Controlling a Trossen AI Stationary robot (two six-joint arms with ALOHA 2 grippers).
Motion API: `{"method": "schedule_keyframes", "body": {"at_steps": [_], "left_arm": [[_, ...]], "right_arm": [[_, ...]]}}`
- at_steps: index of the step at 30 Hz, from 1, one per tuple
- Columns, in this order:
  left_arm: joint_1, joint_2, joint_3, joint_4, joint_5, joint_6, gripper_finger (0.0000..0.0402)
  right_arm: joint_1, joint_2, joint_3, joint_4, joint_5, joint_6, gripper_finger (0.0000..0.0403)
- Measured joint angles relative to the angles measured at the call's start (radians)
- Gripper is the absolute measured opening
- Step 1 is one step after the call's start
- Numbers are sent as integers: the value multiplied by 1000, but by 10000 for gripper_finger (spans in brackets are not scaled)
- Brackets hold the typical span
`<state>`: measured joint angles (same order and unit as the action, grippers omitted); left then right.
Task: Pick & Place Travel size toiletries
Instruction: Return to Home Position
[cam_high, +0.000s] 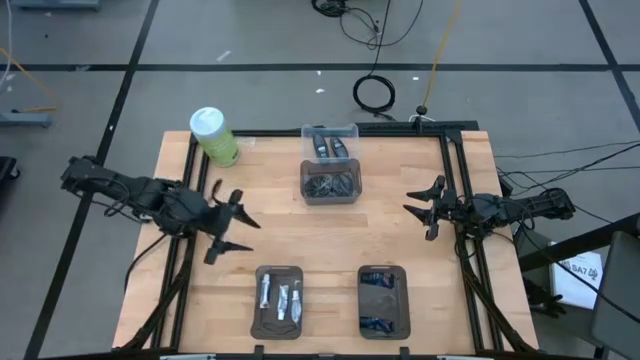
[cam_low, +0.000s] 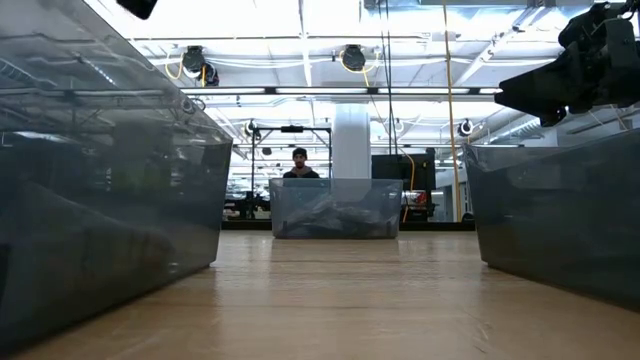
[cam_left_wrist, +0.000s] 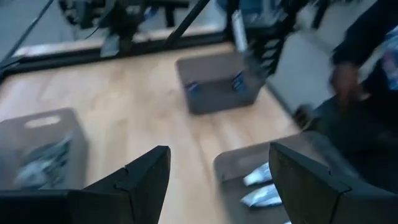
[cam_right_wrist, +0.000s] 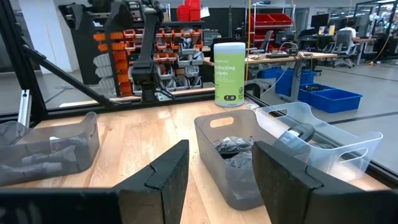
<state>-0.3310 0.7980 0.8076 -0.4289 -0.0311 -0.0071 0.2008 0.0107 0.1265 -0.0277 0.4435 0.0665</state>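
A green canister (cam_high: 213, 135) stands at the far left corner of the worktop (cam_high: 330, 235). A clear bin (cam_high: 352, 135) and a grey bin (cam_high: 331, 199) sit mid far edge. A left tray (cam_high: 280, 269) and a right tray (cam_high: 384, 269) line the near edge.

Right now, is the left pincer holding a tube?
No: the left pincer is open and empty above the table, while the white tubes lie in a tray.

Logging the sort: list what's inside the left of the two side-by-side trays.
Three white-and-pale-blue mini tubes lie side by side in the dark grey tray. Whatever might sit beneath them is covered.
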Motion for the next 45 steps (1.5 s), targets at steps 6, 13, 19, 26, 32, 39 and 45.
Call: {"method": "schedule_keyframes", "body": {"at_steps": [6, 13, 19, 26, 32, 39, 45], "left_arm": [[54, -222, -103, 96, 57, -19, 267], [82, -472, -226, 284, 137, 123, 267], [106, -603, -389, 443, 162, 118, 267], [136, -693, -528, 540, 159, 125, 267], [172, -731, -585, 566, 93, 126, 267], [229, -736, -619, 561, 82, 96, 267], [269, -736, -638, 562, 82, 82, 267]], "right_arm": [[0, 0, 0, 0, 0, 0, 164], [0, 0, 0, 0, 0, 0, 164], [0, 0, 0, 0, 0, 0, 164], [0, 0, 0, 0, 0, 0, 164], [0, 0, 0, 0, 0, 0, 164], [0, 0, 0, 0, 0, 0, 164], [0, 0, 0, 0, 0, 0, 164]]}}
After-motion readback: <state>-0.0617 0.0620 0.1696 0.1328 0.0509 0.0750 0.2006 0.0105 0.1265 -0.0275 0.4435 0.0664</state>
